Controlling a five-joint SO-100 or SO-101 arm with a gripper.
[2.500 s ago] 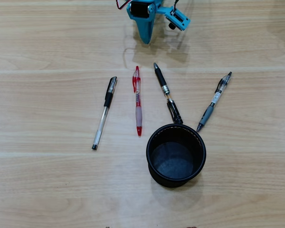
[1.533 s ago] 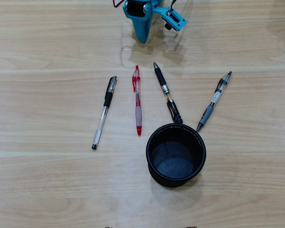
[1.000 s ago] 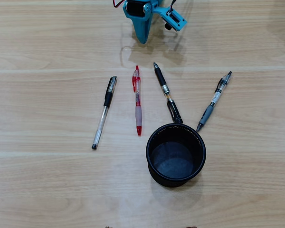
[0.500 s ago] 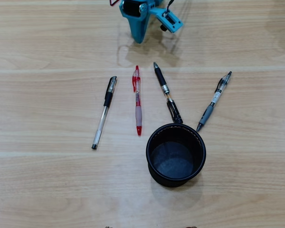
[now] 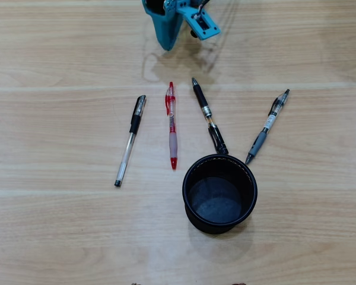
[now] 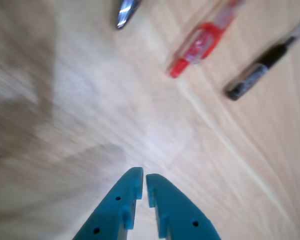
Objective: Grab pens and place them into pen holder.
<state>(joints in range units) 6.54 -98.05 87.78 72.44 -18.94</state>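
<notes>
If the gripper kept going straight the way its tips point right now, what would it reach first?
Probably bare table. In the wrist view the gripper, nearly shut and empty, points at open wood. The red and white pen lies further on, slightly right of that line, and depth is unclear in this blurred picture.

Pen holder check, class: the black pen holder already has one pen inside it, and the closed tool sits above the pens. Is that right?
Not quite. The overhead view shows the pen holder empty; all four pens lie on the table. The tool is indeed closed.
</notes>
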